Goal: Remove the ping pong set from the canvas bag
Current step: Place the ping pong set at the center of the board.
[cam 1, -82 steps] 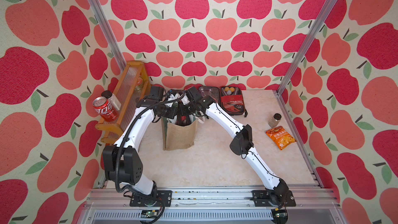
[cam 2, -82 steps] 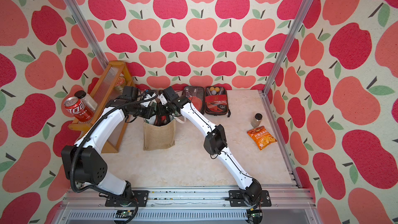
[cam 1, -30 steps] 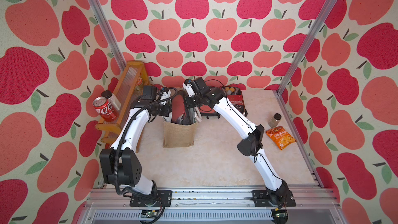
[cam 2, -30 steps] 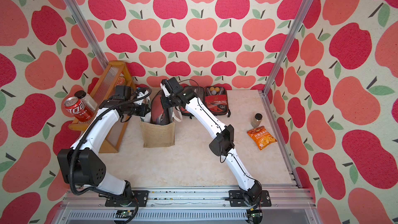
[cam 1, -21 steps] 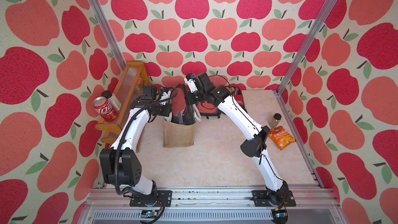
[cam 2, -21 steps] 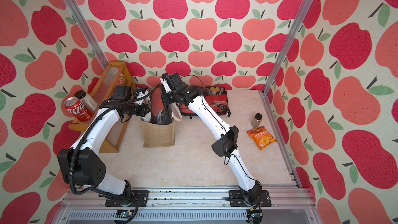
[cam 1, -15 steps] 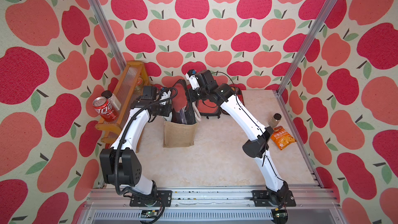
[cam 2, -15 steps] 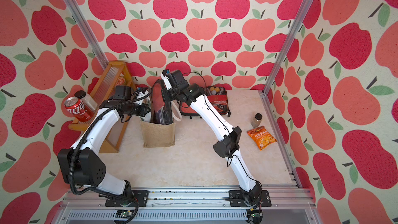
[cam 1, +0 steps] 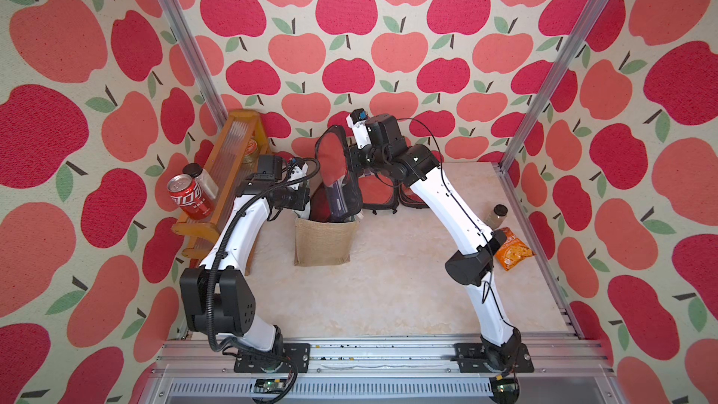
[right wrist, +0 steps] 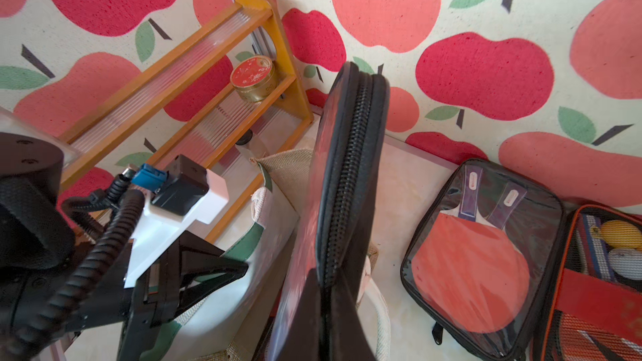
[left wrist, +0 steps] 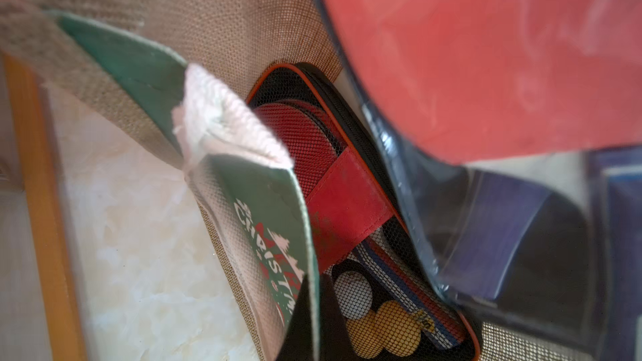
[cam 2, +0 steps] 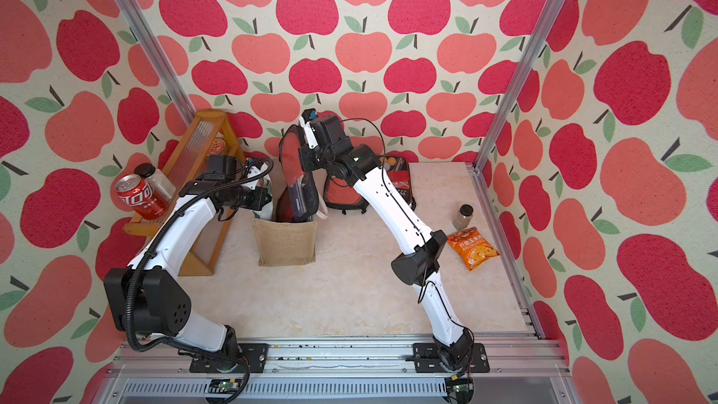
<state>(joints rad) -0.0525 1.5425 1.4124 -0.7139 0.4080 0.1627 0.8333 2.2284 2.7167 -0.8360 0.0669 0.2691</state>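
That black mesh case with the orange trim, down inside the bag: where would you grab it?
Probably by its top zippered edge, coming straight down through the canvas bag's open mouth. The mesh case stands on edge inside, thin and flat beside the wall, so its rim can be pinched across; the bag's walls block any sideways approach.

— Lower end of the clear-fronted, black-zipped case with the red paddle (cam 1: 337, 172) is lost inside the tan jute tote (cam 1: 322, 242).

— Up close, that case shows its zipper clearly. The orange-trimmed black mesh case of balls (left wrist: 347, 199) sits half hidden behind the tote's wall, and the right gripper (right wrist: 324, 307) runs off the wrist picture's edge.
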